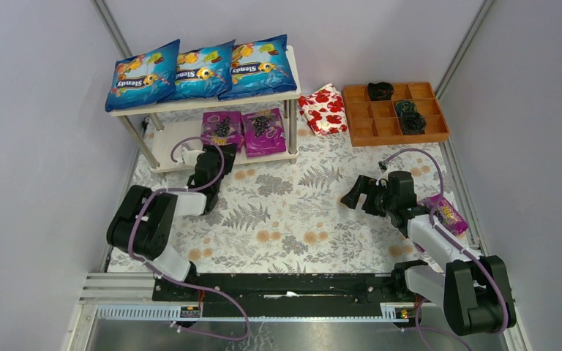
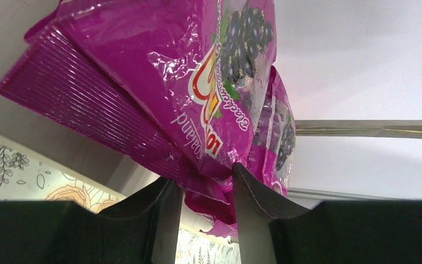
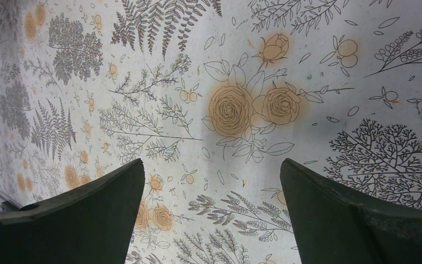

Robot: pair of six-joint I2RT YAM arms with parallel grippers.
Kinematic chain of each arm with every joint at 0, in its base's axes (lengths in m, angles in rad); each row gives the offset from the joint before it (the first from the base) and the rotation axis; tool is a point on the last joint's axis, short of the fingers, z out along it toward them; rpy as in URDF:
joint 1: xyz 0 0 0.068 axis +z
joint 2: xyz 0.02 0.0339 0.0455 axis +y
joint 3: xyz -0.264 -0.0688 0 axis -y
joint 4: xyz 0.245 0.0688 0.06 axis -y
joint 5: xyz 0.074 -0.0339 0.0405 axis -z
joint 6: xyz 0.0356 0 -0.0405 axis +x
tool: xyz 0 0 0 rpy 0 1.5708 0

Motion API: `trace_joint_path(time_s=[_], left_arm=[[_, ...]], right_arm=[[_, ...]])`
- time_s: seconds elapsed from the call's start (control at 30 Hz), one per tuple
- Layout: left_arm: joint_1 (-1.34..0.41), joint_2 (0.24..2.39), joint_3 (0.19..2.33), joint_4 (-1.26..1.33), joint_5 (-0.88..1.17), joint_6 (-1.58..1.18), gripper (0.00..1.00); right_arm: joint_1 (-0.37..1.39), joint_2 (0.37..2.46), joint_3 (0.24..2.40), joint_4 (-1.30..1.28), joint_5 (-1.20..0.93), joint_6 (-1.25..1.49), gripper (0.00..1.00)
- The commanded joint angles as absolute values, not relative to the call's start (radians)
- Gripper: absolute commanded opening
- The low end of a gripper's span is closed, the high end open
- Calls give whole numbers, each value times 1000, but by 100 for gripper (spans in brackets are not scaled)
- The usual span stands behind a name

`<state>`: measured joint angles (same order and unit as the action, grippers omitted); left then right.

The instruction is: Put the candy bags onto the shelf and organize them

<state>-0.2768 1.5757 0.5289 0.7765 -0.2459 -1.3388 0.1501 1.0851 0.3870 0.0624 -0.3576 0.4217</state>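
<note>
Floral cloth (image 1: 285, 212), shelf (image 1: 205, 104) at 11 o'clock, three blue bags (image 1: 203, 69) on top, two purple bags (image 1: 263, 131) below, left gripper (image 2: 204, 179) clamped on left purple bag (image 2: 143, 71), grip visible in wrist view only, right gripper (image 3: 211, 181) spread, spare purple bag (image 1: 448, 213) at 4 o'clock

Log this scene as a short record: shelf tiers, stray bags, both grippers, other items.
top tier: three blue bags in a row
lower tier: left purple bag and right purple bag
off shelf: third purple bag on the floral mat, beside the right arm
left gripper: shut on the left purple bag's edge
right gripper: open, empty, above the mat
other items: red floral packet, brown tray
</note>
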Motion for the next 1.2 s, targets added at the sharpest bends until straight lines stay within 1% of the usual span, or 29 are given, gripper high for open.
trace_joint_path(time_s=[0.0, 0.1, 0.17, 0.2, 0.33, 0.5, 0.6, 0.67, 0.77, 0.87, 0.93, 1.0, 1.17], left_arm=[[-265, 1600, 577, 801, -185, -1314, 41], [-264, 1587, 545, 807, -175, -1314, 47], [-264, 1550, 505, 804, -171, -1322, 61], [-264, 1511, 486, 778, -166, -1327, 66], [-265, 1324, 427, 593, -127, -1322, 78], [-262, 1055, 452, 271, -60, -1195, 87], [-259, 922, 505, 157, 21, -1044, 91], [-259, 866, 552, 162, 164, -945, 92], [-259, 866, 672, 191, 422, -834, 93], [-258, 915, 830, 195, 674, -765, 95], [-259, 945, 927, 171, 798, -709, 96], [-267, 956, 972, 140, 821, -676, 99], [-373, 943, 942, 23, 642, -510, 99]], right_arm=[[151, 1078, 388, 92, -367, 402, 100], [151, 1081, 388, 92, -365, 402, 100], [152, 1084, 390, 93, -364, 403, 100], [151, 1087, 391, 91, -364, 404, 100], [152, 1094, 395, 86, -356, 403, 100], [152, 1093, 396, 85, -353, 403, 100], [151, 1097, 395, 85, -352, 403, 100], [152, 1104, 397, 83, -351, 404, 100], [152, 1117, 405, 77, -349, 404, 100], [152, 1128, 409, 72, -346, 404, 100], [152, 1130, 411, 69, -344, 404, 100], [152, 1130, 411, 68, -342, 405, 100], [152, 1124, 411, 56, -316, 410, 100]])
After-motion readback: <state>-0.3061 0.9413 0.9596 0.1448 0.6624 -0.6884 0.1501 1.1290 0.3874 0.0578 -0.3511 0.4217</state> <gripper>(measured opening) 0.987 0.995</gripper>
